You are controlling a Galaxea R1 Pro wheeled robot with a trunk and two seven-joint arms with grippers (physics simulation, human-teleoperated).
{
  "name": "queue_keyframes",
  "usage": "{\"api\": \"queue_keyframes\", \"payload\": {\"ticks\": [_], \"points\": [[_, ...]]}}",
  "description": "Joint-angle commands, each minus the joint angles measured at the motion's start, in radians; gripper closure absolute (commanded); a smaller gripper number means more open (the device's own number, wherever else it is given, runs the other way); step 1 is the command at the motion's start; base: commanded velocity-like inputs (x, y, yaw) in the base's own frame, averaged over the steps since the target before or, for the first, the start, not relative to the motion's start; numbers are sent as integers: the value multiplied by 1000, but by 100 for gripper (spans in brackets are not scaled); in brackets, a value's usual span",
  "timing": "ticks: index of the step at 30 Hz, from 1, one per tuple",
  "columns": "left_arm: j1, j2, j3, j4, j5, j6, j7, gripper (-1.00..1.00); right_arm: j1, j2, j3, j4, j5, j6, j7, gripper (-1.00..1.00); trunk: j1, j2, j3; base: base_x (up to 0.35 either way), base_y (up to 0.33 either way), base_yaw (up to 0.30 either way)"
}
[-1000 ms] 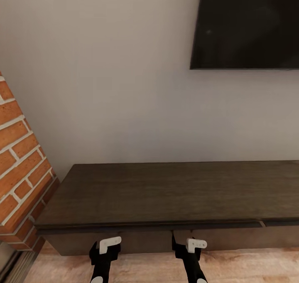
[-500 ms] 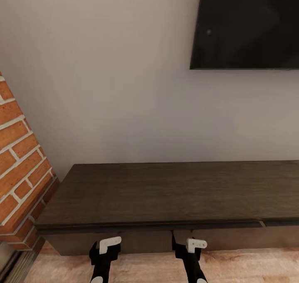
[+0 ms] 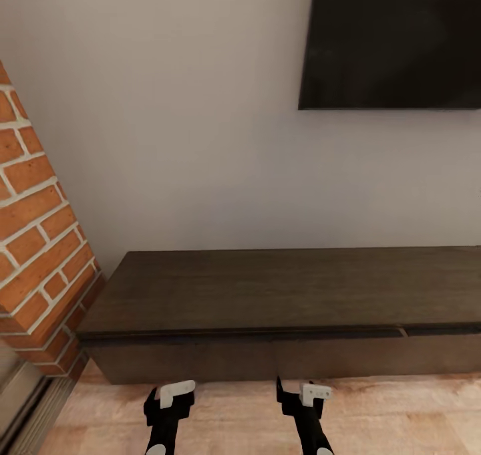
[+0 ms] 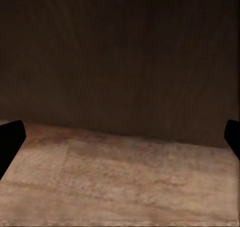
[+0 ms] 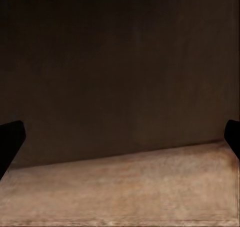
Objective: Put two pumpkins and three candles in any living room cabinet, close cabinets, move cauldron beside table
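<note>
The cabinet (image 3: 280, 301), a long low dark brown TV unit, stands against the wall ahead with its drawer fronts (image 3: 267, 358) shut flush. Both grippers hang low over the wooden floor just in front of it. My left gripper (image 3: 168, 401) is open and holds nothing; its wrist view faces the dark cabinet front (image 4: 120, 57), with the gripper (image 4: 120, 142) spread wide. My right gripper (image 3: 302, 398) is likewise open and empty (image 5: 120, 142), facing the same dark front (image 5: 120, 62). The pumpkins, candles, cauldron and table are out of view.
A red brick wall (image 3: 37, 228) juts out at the left, close to the cabinet's left end. A black TV screen (image 3: 394, 41) hangs on the pale wall above the cabinet. Light wooden floor (image 3: 401, 415) runs along the cabinet's base.
The whole view has shifted: the cabinet now sits farther off and more floor shows before it, so the camera has backed away. Both grippers keep their pose.
</note>
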Motion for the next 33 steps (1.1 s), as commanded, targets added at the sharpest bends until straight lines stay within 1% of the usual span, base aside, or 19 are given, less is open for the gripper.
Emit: {"api": "queue_keyframes", "payload": {"ticks": [1, 23, 28, 33], "points": [[-1, 1, -8, -1, 10, -6, 6, -100, -1, 0, 9, 0, 0, -2, -9, -100, -1, 0, -1, -334, 0, 0], [-1, 1, -8, -3, 10, -6, 7, -100, -1, -1, 9, 0, 0, -2, -7, -100, -1, 0, -1, -330, 0, 0], [-1, 1, -8, -4, 10, -6, 7, -100, -1, -1, 10, -1, 1, -2, -3, -100, -1, 0, -1, -228, 0, 0], [-1, 1, -8, -5, 10, -6, 7, -100, -1, -1, 9, -1, 1, -3, -3, -100, -1, 0, -1, -126, 0, 0]]}}
